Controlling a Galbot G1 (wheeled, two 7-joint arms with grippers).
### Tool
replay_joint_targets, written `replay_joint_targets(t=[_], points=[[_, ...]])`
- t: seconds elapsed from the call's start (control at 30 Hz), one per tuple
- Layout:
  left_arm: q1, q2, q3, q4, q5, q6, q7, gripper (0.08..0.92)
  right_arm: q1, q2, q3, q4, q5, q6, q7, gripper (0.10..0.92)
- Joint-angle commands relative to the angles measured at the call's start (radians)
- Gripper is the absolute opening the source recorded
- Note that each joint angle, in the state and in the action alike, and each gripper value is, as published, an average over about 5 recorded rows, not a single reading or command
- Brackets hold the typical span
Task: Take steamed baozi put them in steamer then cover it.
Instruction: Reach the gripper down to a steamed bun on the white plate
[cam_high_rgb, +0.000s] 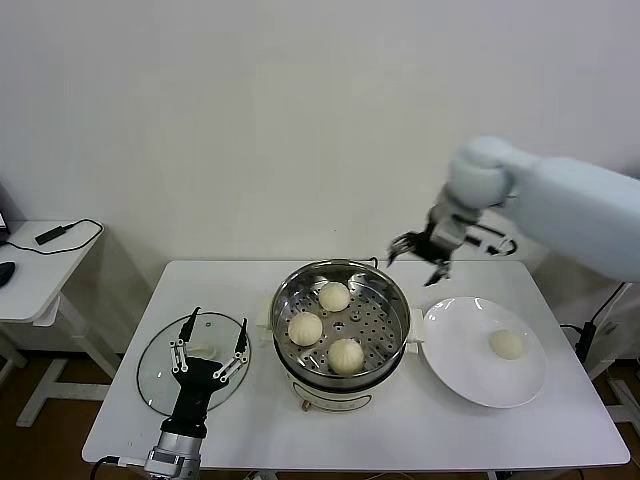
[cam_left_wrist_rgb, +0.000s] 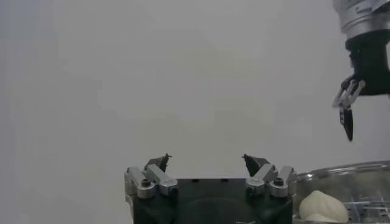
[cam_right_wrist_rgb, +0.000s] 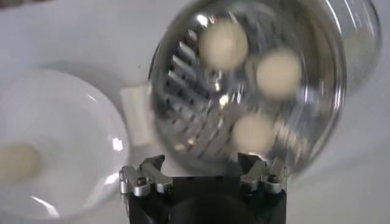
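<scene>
On the white table (cam_high_rgb: 400, 430), the steamer (cam_high_rgb: 341, 300) holds three smooth pale buns (cam_high_rgb: 305, 328); a fourth bun (cam_high_rgb: 506, 344) sits on the plate (cam_high_rgb: 470, 380) beside it. The glass lid (cam_high_rgb: 160, 375) lies flat on the steamer's other side under the open left gripper (cam_high_rgb: 208, 342), while the right gripper (cam_high_rgb: 420, 255) hangs open to the right of the steamer.

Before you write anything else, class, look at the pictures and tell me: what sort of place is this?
Probably a lab or test room set up as a kitchen corner, not a home. A steamer, a white plate and a glass lid sit on a plain white table against a bare wall, beside a side desk with cables.
</scene>
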Motion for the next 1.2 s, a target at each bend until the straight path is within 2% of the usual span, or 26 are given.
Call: replay_joint_targets(t=[0.03,0.47,0.8,1.2], points=[[0.000,0.002,0.004,-0.003,-0.001,0.004,-0.002,0.823,-0.138,-0.165,0.011,-0.364,0.157,-0.228,0.005,0.823],[0.003,0.004,0.002,-0.008,0.003,0.016,-0.010,0.823,-0.373,-0.145,0.049,-0.446,0.139,-0.234,0.124,0.823],[0.015,0.005,-0.003,-0.010,0.006,0.013,-0.012,0.823,-0.411,-0.078,0.040,-0.493,0.078,-0.232,0.127,0.823],[0.017,0.002,-0.004,-0.002,0.005,0.008,-0.012,0.823,-0.451,-0.032,0.057,-0.542,0.073,-0.230,0.143,0.823]])
